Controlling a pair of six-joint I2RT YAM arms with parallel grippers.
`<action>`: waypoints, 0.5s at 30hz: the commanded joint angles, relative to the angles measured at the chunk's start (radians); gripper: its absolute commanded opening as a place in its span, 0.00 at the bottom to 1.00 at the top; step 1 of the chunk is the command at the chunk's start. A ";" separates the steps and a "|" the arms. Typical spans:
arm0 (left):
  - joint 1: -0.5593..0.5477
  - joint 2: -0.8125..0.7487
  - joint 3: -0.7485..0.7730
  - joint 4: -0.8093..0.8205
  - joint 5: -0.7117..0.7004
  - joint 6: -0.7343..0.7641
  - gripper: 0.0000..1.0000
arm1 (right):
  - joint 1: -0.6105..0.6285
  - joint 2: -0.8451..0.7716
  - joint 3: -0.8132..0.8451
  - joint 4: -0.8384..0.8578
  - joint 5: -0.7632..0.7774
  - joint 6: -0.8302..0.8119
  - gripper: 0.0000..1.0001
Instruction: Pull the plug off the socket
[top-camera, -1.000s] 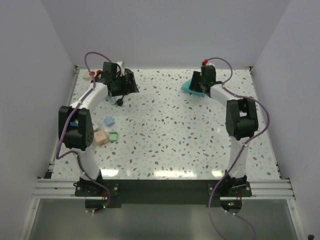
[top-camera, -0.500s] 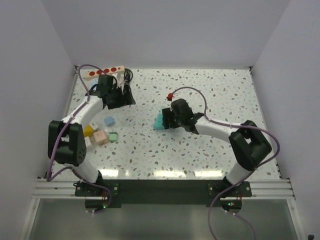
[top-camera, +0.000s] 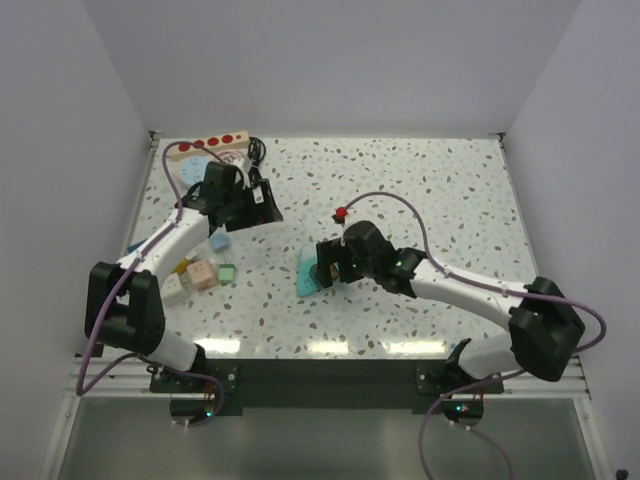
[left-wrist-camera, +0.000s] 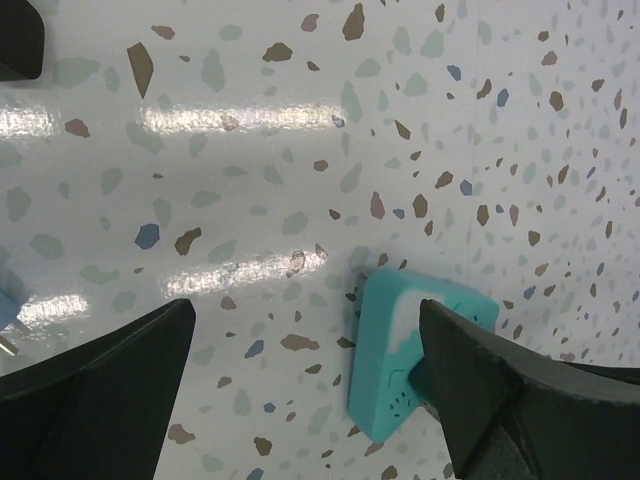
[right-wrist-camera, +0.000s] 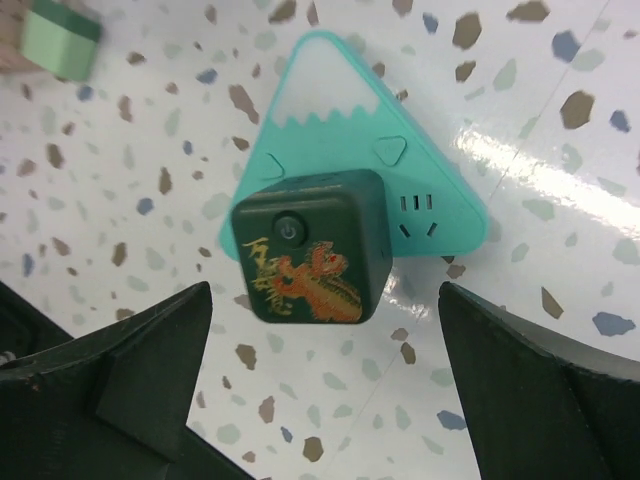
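The socket (top-camera: 205, 143), a cream-white strip with red outlets, lies at the back left edge. A bunch of black cord (top-camera: 256, 150) sits at its right end, and the plug is hidden in it. My left gripper (top-camera: 262, 204) is open over bare table in front of the strip (left-wrist-camera: 308, 320). In the middle, my right gripper (top-camera: 325, 262) hangs open above a teal triangular outlet block (right-wrist-camera: 330, 110) with a dark green cube adapter (right-wrist-camera: 310, 245) stuck in it. The open jaws stand wide on either side of the cube (right-wrist-camera: 325, 300) and do not touch it.
Several small coloured blocks (top-camera: 200, 272) lie at the left beside my left arm, one green (right-wrist-camera: 60, 38). The teal block (left-wrist-camera: 400, 360) shows partly behind my left gripper's right finger. White walls close in the table on three sides.
My right arm brought the teal block from the back right to the middle and its jaws opened. My left arm shifted a little toward the front.
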 joint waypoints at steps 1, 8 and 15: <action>-0.036 -0.076 0.034 0.004 0.010 -0.042 1.00 | -0.004 -0.160 -0.002 -0.010 0.060 0.045 0.99; -0.236 -0.021 0.143 -0.155 0.001 -0.051 1.00 | -0.022 -0.335 -0.013 -0.113 0.369 0.068 0.99; -0.450 0.028 0.172 -0.246 -0.270 -0.375 1.00 | -0.286 -0.262 0.088 -0.440 0.427 0.264 0.99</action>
